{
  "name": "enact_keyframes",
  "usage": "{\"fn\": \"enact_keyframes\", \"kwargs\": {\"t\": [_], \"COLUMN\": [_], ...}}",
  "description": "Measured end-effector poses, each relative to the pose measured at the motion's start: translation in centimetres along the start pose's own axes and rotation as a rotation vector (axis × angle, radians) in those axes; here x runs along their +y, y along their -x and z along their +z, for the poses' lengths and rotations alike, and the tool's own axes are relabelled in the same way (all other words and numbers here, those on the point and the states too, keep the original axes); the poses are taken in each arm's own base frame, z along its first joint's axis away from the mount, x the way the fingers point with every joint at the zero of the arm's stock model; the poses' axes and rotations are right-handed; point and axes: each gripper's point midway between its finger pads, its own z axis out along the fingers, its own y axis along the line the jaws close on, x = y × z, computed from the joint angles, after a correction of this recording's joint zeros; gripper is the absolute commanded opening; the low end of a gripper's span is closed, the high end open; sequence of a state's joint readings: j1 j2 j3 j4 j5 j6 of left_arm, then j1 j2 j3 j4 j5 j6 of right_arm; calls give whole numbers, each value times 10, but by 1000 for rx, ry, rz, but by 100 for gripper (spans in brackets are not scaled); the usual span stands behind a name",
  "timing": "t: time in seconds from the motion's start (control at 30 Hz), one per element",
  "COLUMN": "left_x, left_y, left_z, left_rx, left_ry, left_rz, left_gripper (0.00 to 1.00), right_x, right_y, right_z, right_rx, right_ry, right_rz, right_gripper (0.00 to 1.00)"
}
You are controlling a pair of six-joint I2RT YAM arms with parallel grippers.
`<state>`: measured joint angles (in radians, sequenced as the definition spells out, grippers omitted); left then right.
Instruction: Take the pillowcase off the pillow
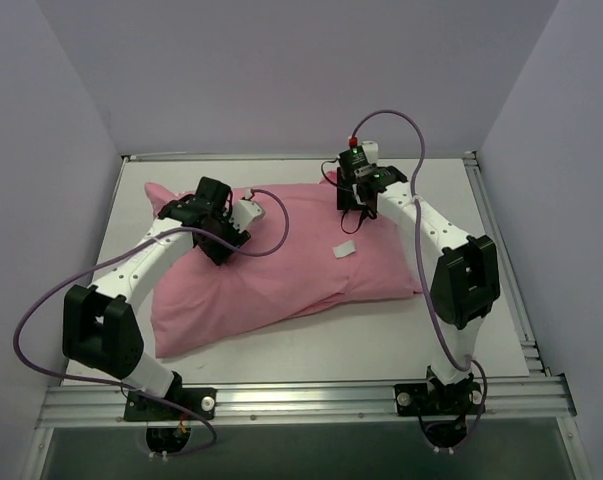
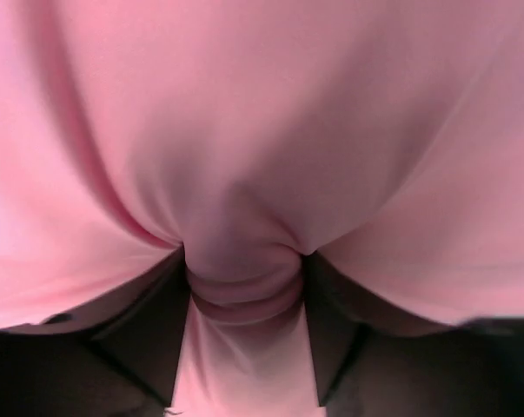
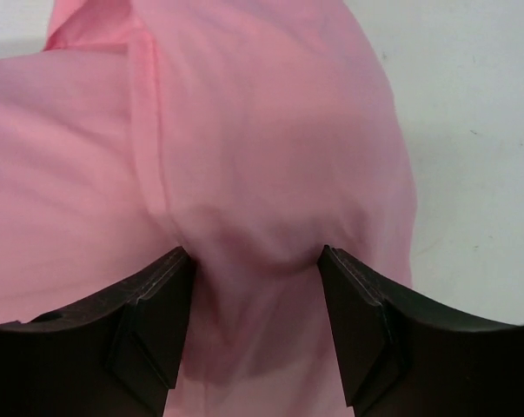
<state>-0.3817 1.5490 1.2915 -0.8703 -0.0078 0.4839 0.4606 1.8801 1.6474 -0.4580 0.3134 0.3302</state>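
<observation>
The pink pillowcase (image 1: 281, 270) lies plump across the table, slanting from far right to near left. The pillow itself is hidden inside it. My left gripper (image 1: 219, 243) presses down into the case's left part. In the left wrist view a creased bulge of pillowcase (image 2: 244, 174) is squeezed between the two dark fingers (image 2: 153, 339) of that gripper (image 2: 244, 287). My right gripper (image 1: 356, 218) stands on the far right part of the case. There its jaws (image 3: 255, 261) are spread wide and pushed into the pillowcase (image 3: 262, 156), with a low mound of cloth between them.
A small white tag (image 1: 343, 249) lies on top of the case near its middle. The white table (image 1: 401, 330) shows bare in front of and right of the pillow. Lavender walls close in three sides. A metal rail (image 1: 301, 400) runs along the near edge.
</observation>
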Motion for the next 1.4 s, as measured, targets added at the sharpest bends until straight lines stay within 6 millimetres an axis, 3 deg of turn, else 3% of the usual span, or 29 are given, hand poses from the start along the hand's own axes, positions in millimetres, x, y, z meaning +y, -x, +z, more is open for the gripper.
{"fn": "enact_keyframes", "kwargs": {"t": [0.1,0.13,0.17,0.33,0.37,0.4,0.5,0.6,0.67,0.7,0.77,0.8,0.87,0.93,1.0,1.03,1.1,1.2,1.23,1.3,1.33,1.4], "left_x": [16,22,27,62,70,78,107,128,132,132,131,131,127,118,102,90,60,-10,-34,-75,-85,-104], "left_y": [6,7,7,-10,-15,-20,-38,-56,-62,-64,-65,-64,-54,-36,-2,21,74,150,166,190,196,206], "left_z": [1,2,2,1,0,-1,-7,-13,-15,-15,-17,-19,-24,-33,-46,-55,-77,-116,-123,-124,-119,-85], "left_rx": [-36,-46,-57,-89,-96,-110,-156,-175,-164,-157,-143,-135,-122,-115,-147,-181,-280,-441,-474,-498,-492,-429], "left_ry": [50,60,67,107,110,107,95,96,98,98,95,93,91,89,75,62,36,-26,-55,-105,-120,-144], "left_rz": [-11,-23,-39,-131,-159,-192,-306,-391,-410,-413,-409,-403,-365,-306,-222,-170,-58,141,194,270,286,304], "left_gripper": [22,3,2,2,2,2,2,2,2,6,24,48,66,89,100,94,94,94,96,97,98,100], "right_x": [-21,-29,-39,-89,-95,-100,-95,-72,-54,-44,-23,-11,14,32,41,44,48,55,56,59,60,61], "right_y": [-1,-3,-6,-36,-41,-45,-54,-70,-91,-108,-139,-152,-171,-178,-175,-172,-165,-159,-158,-155,-154,-150], "right_z": [6,9,11,18,18,17,8,-3,-1,4,12,15,18,16,14,13,12,8,6,2,0,-5], "right_rx": [4,9,16,92,102,107,106,101,117,139,195,214,252,270,268,262,252,243,242,242,240,232], "right_ry": [-26,-35,-49,-126,-126,-118,-39,94,159,183,237,271,350,413,453,471,501,541,551,570,578,594], "right_rz": [27,38,45,87,100,114,166,210,226,232,240,247,264,285,305,312,326,328,331,340,343,350], "right_gripper": [38,33,24,7,0,0,0,0,0,0,0,0,0,0,0,0,0,0,0,0,0,0]}}
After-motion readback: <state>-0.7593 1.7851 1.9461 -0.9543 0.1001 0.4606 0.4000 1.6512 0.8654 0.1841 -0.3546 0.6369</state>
